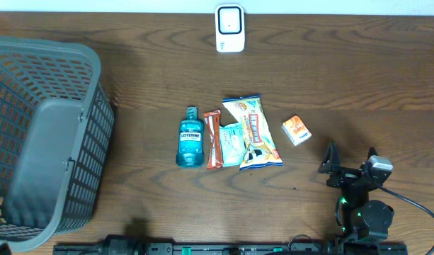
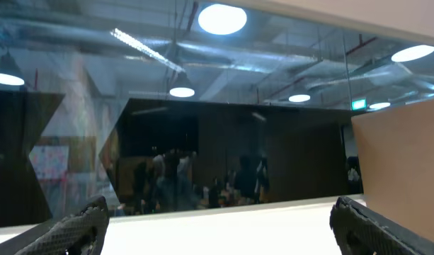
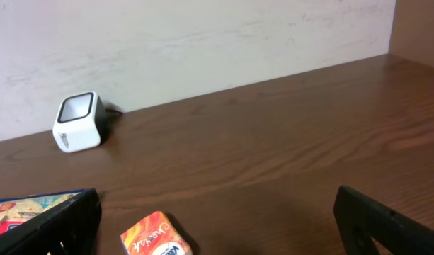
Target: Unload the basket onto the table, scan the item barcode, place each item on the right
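Five packaged goods lie clustered mid-worktop (image 1: 358,78): a blue mouthwash bottle (image 1: 190,142), a brown bar (image 1: 214,139), a teal packet (image 1: 232,144), a large snack bag (image 1: 253,131) and, slightly apart on the right, a small orange carton (image 1: 297,129). The white scanner (image 1: 229,28) stands at the far edge, well apart from them, its window facing the arms. Nothing is picked up yet. The right fingers (image 3: 386,227) are spread wide and empty, low over the worktop, with the orange carton just ahead of them. The left fingers (image 2: 75,230) are likewise apart and empty, aimed up at the room rather than the worktop. The carton looks the natural first pick: come down over it, close across its narrow sides so the broad faces stay uncovered, lift, and carry it to the scanner. No barcode shows on any item from here, so it is probably on an underside. Expect to turn the wrist until the code squarely faces the scanner window, then hold steady.
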